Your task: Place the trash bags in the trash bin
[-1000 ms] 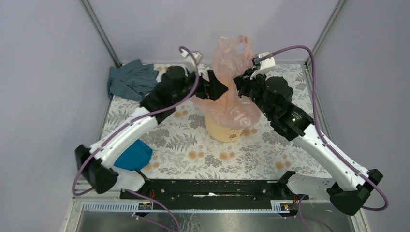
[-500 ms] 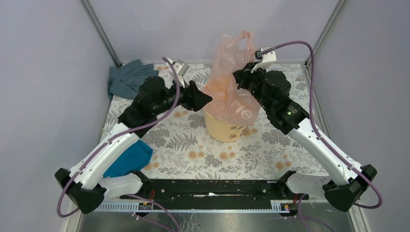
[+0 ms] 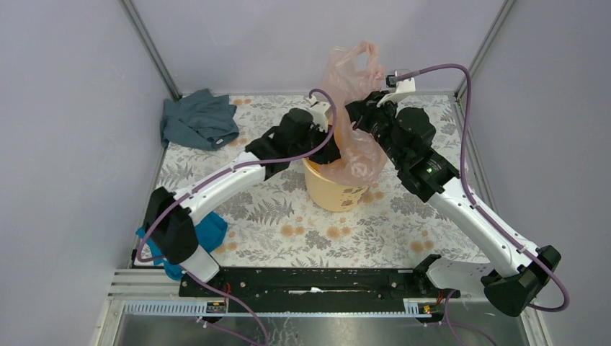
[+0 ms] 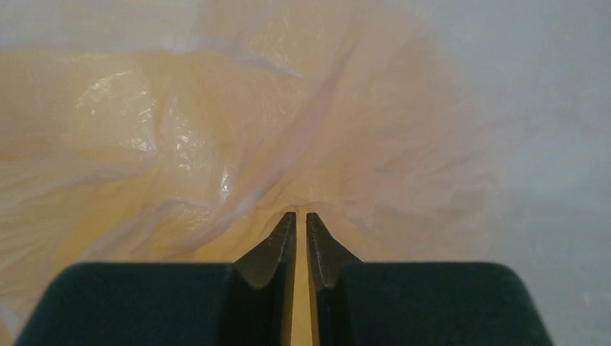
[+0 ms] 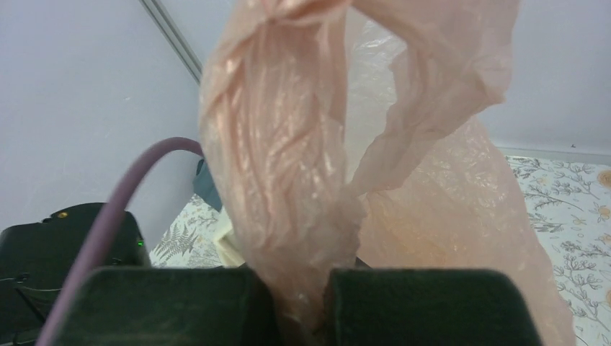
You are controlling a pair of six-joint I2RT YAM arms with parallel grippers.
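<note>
We see the pink bag draped over the yellow bucket, toward the far edge of the table, right gripper clenched on its bunched top, left gripper pressing on film by the bucket's rim

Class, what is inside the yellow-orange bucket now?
The pale pink plastic bag sags into the bucket; the left pincer presses on it there. The bucket's bottom is covered by film.

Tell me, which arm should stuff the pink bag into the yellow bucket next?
Probably left. The left fingers sit low over the yellow bucket, seemingly pressing on the pink bag low down, so it can tuck that in. The right fingers hold the bag's top high above.
</note>
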